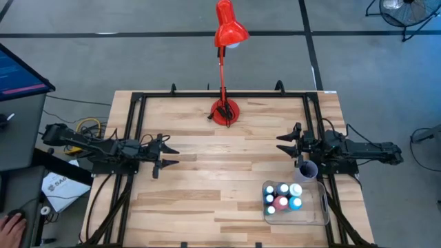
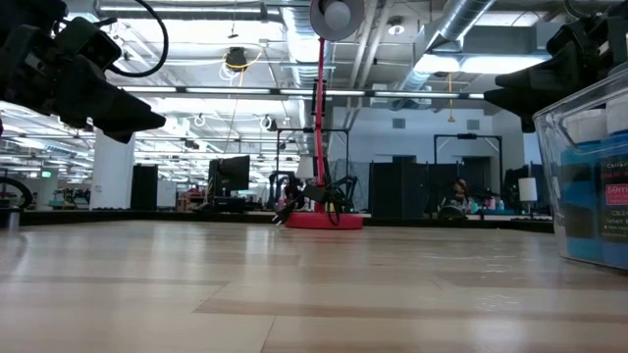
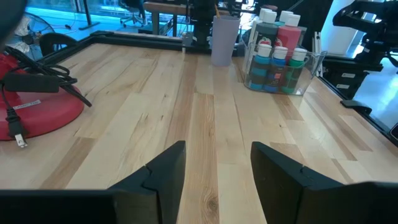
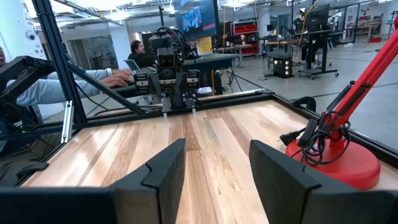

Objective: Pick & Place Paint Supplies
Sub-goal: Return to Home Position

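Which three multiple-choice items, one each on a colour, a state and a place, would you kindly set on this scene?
1. What colour is the desk lamp?
A) blue B) red C) green
2. How is the left gripper?
A) shut on a brush B) shut on a bottle C) open and empty
3. Where do the paint bottles stand?
A) in the clear tray B) on the lamp's base C) in the left gripper

Answers: B, its shade and base are red; C, the left wrist view shows its fingers apart with nothing between; A, the high view shows them inside the tray, near the right gripper, which is open too.
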